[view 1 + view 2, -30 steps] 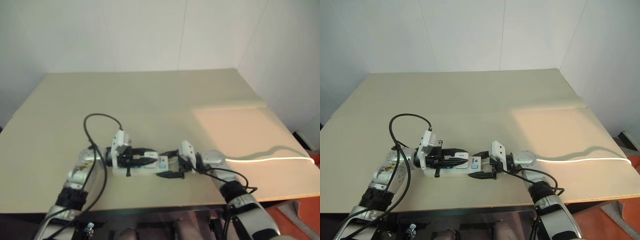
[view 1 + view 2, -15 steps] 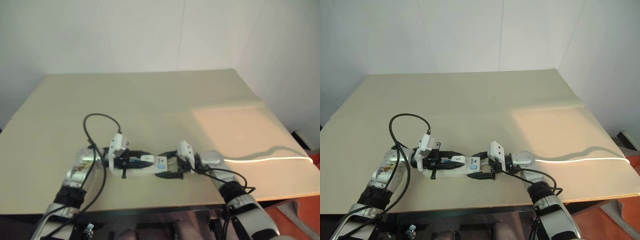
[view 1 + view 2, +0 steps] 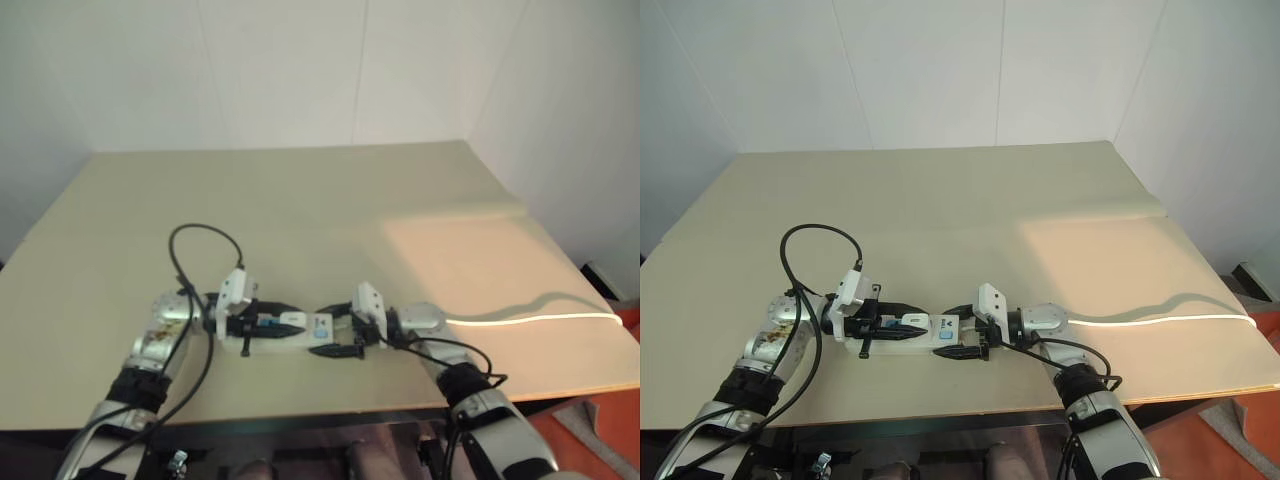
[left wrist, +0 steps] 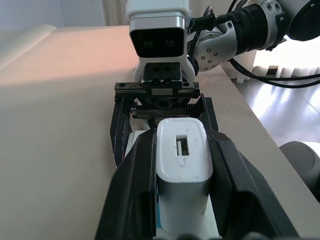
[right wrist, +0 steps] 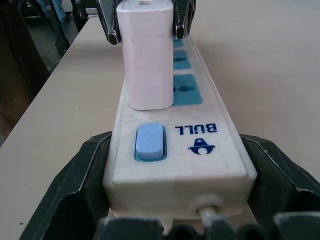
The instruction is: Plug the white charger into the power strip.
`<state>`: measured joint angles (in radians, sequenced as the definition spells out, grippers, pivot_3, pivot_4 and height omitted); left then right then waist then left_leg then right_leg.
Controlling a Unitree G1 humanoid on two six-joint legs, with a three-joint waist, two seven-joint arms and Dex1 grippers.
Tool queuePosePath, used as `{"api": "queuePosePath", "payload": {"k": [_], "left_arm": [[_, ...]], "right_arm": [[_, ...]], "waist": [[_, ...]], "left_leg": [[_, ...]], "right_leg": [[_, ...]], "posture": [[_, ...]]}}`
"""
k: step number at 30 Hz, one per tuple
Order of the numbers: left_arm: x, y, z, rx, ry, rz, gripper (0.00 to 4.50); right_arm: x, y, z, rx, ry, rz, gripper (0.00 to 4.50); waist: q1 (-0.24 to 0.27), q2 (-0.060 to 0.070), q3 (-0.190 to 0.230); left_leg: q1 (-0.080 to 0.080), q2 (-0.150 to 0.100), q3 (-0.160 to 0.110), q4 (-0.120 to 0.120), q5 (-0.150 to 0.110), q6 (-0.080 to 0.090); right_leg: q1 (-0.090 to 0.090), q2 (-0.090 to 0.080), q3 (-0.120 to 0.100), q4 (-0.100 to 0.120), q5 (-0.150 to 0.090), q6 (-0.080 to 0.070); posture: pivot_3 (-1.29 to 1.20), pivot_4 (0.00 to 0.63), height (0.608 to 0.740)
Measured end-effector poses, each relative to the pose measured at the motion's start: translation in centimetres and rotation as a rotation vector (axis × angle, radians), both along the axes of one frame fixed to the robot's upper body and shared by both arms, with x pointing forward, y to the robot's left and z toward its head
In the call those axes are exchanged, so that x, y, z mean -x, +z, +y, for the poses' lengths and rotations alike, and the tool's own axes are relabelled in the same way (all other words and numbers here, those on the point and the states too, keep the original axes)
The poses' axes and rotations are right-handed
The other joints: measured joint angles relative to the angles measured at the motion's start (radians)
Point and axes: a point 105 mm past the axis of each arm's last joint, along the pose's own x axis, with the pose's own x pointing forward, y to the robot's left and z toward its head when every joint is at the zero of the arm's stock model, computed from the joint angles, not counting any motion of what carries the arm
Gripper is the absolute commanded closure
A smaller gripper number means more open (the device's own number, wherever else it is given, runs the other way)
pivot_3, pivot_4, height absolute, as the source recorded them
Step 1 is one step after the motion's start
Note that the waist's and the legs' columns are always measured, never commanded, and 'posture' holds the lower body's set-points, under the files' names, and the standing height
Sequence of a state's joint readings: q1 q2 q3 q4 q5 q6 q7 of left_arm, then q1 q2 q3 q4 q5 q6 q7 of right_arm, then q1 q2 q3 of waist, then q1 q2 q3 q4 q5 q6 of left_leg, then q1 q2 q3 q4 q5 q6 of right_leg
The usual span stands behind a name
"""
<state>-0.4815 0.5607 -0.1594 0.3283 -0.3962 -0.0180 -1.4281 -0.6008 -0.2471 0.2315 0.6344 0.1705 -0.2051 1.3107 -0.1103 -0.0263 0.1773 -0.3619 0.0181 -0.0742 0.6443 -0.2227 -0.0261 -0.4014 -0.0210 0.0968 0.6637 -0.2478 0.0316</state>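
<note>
We see the left gripper [image 4: 182, 200] with its two black fingers [image 4: 131, 190] pressed on both sides of the white charger [image 4: 183, 172], so it is gripping this small block. The charger stands upright on the power strip [image 5: 172, 145], seated on the socket beside the blue switch [image 5: 150, 142], and its bottom edge meets the strip's top face in the right wrist view. Next to the charger, two more blue socket faces [image 5: 186, 90] are in a row along the strip. The right gripper [image 5: 172, 200] holds the cord end of the power strip: its black fingers [image 5: 82, 185] are spread wide and lie against the two long sides of the strip, near the switch and the printed word BULL. The two grippers face each other along the strip, the left one from the robot's left and the right one from its right. In the head views the power strip [image 3: 910, 336] lies flat on the beige bench [image 3: 970, 210], close to the near edge, between both grippers. A thin white cord [image 3: 1160, 318] runs over the bench toward its right edge. A black cable [image 3: 805, 250] loops above the left arm. Behind the bench there are plain white walls [image 3: 930, 70].
</note>
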Motion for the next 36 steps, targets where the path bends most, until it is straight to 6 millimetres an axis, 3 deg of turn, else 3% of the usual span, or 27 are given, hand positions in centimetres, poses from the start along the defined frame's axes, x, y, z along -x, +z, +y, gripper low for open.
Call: {"api": "queuePosePath", "payload": {"k": [2, 8, 13, 15, 17, 21, 25, 30, 36], "left_arm": [[-0.2, -0.9, 1.3, -0.043, 0.053, 0.048, 1.90], [-0.3, -0.8, 1.4, -0.053, 0.068, 0.062, 0.02], [-0.2, -0.7, 1.1, -0.048, 0.067, 0.075, 0.02], [-0.1, -0.3, 0.9, -0.035, 0.059, 0.070, 0.00], [0.0, 1.0, 0.6, 0.006, 0.049, 0.052, 0.00], [0.1, 4.2, 1.1, 0.068, 0.060, -0.008, 0.00], [0.4, 6.2, 2.2, 0.075, 0.077, -0.061, 0.00], [1.6, 7.3, 4.2, 0.036, 0.091, -0.089, 0.00], [2.1, 7.0, 6.2, -0.026, 0.146, -0.058, 0.00]], "right_arm": [[0.0, 0.0, -0.1, -0.001, 0.002, 0.000, 1.05], [0.0, 0.0, -0.4, 0.004, 0.004, -0.001, 1.05], [0.0, 0.0, -0.4, 0.003, 0.005, -0.002, 1.05], [0.0, 0.1, -0.3, 0.003, 0.009, -0.001, 0.31], [0.0, 0.1, -0.4, 0.008, 0.012, 0.002, 0.02], [0.0, 0.1, -0.4, 0.013, 0.021, 0.014, 0.02], [0.1, 0.3, -0.8, 0.026, 0.020, 0.006, 0.02], [0.2, 0.5, -4.0, 0.087, -0.033, -0.014, 0.02], [0.6, 2.0, -8.4, 0.120, -0.137, -0.044, 0.02]], "waist": [[-0.003, 0.000, 0.000], [0.008, 0.000, 0.000], [0.008, 0.000, 0.000], [0.008, 0.000, 0.000], [0.008, 0.000, 0.000], [0.008, -0.001, 0.001], [0.013, -0.001, 0.002], [0.019, 0.000, 0.007], [0.028, -0.001, 0.011]], "left_leg": [[-0.002, 0.000, 0.000, 0.000, 0.000, 0.000], [-0.003, 0.000, 0.000, 0.000, 0.000, 0.000], [-0.003, 0.000, 0.000, 0.000, 0.000, 0.000], [-0.004, 0.000, 0.000, 0.000, 0.000, 0.000], [-0.006, 0.000, 0.000, 0.000, 0.000, 0.000], [-0.006, 0.000, 0.000, 0.000, 0.000, 0.000], [-0.006, 0.000, 0.000, 0.000, 0.000, 0.000], [-0.009, -0.001, -0.001, 0.000, 0.000, 0.000], [-0.010, -0.002, 0.000, 0.000, 0.000, 0.000]], "right_leg": [[-0.002, 0.000, 0.000, 0.000, 0.000, 0.000], [-0.002, -0.001, 0.000, -0.001, 0.000, 0.000], [-0.002, -0.001, 0.000, -0.001, 0.000, 0.000], [-0.003, -0.001, -0.001, -0.001, 0.000, 0.000], [-0.004, 0.000, -0.001, -0.001, 0.000, 0.000], [-0.004, -0.001, -0.001, -0.002, 0.000, 0.000], [-0.004, -0.001, -0.001, -0.003, 0.000, 0.000], [-0.005, -0.003, -0.002, -0.006, 0.000, 0.000], [-0.005, -0.004, -0.002, -0.008, 0.000, 0.001]], "posture": [[0.00, 0.150, 0.740], [0.00, 0.150, 0.740], [0.00, 0.150, 0.740], [0.00, 0.150, 0.740], [0.00, 0.150, 0.740], [0.00, 0.150, 0.740], [0.00, 0.150, 0.740], [0.00, 0.150, 0.740], [0.00, 0.150, 0.740]]}}
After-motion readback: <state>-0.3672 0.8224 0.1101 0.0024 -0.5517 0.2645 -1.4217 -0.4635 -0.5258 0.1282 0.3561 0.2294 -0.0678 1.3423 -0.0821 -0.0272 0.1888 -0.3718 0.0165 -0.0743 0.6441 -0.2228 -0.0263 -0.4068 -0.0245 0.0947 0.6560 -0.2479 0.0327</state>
